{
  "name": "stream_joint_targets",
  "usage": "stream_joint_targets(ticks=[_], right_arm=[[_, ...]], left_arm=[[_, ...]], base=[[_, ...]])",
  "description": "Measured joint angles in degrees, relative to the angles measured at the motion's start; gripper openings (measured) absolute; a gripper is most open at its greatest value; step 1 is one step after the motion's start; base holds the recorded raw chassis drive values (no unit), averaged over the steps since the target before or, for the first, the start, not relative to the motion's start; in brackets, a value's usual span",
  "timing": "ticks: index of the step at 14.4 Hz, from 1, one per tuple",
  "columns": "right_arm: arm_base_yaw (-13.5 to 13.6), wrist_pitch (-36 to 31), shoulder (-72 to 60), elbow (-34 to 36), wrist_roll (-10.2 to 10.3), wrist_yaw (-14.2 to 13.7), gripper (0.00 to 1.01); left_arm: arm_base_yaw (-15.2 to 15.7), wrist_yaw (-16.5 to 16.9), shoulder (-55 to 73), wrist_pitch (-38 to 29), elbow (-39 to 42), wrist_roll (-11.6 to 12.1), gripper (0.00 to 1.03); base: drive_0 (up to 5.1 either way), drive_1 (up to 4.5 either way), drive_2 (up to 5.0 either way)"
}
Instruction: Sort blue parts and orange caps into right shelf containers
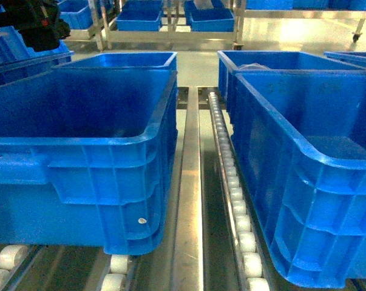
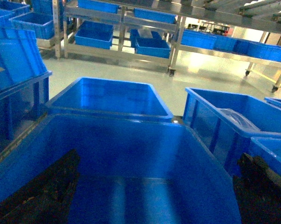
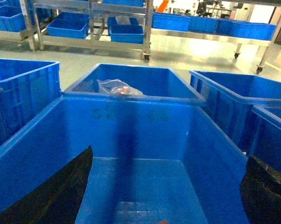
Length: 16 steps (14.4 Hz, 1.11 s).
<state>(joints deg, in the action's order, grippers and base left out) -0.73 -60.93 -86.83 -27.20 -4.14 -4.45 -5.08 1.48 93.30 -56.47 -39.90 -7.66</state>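
Both grippers are hanging over big blue bins on the shelf (image 1: pixel 189 182), fingers spread wide and gripping nothing. The left gripper (image 2: pixel 149 196) is sitting above the near left bin (image 2: pixel 131 154). The right gripper (image 3: pixel 166 196) is hovering over the near right bin (image 3: pixel 131 135), with an orange speck showing at 6 o'clock on its floor. A clear bag (image 3: pixel 118 87) with something orange is lying in the bin behind (image 3: pixel 135 77), at 12 o'clock. No blue parts showing.

This is a warehouse or factory floor, as shown by the many blue bins (image 1: pixel 110 151) on a steel roller shelf (image 1: pixel 231 182), the wheeled metal racks (image 2: pixel 173 42) behind, and the smooth floor (image 3: pixel 201 58).
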Motion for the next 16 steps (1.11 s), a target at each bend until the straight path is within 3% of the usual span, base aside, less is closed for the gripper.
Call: stream_joint_targets(ticks=[7,9,10,12,14,15,16], right_arm=[[0.0,-0.2,1.1,0.4,0.0,0.6,0.98],[0.3,3.0,2.1,0.6,0.8,2.5,0.92],[0.4,3.2,4.4,3.5,2.0,4.1,0.81],[0.7,3.0,10.7,9.3,3.1,4.3,0.55],[0.7,4.1,16.2,14.2,3.3,4.3,0.27],[0.7,5.2,19.3,16.4,3.3,4.3,0.13],[0.7,6.3,22.1,17.9,3.3,4.3,0.0]], left_arm=[[0.0,-0.7,-2.9,-0.6,3.0,-0.9,0.98],[-0.1,-4.1,-4.3,3.9,3.3,1.0,0.9],[0.1,-5.7,-6.4,3.3,6.7,3.6,0.79],[1.0,-5.6,-12.8,1.2,14.4,6.2,0.54],[1.9,-4.9,-18.2,0.9,21.0,6.6,0.27],[4.1,-1.8,-21.2,1.2,24.0,6.7,0.12],[5.1,-1.9,-23.9,1.6,26.0,6.6,0.01]], base=[[0.0,0.0,0.0],[0.0,0.0,0.0],[0.0,0.0,0.0],[0.0,0.0,0.0],[0.0,0.0,0.0],[0.0,0.0,0.0],[0.0,0.0,0.0]])
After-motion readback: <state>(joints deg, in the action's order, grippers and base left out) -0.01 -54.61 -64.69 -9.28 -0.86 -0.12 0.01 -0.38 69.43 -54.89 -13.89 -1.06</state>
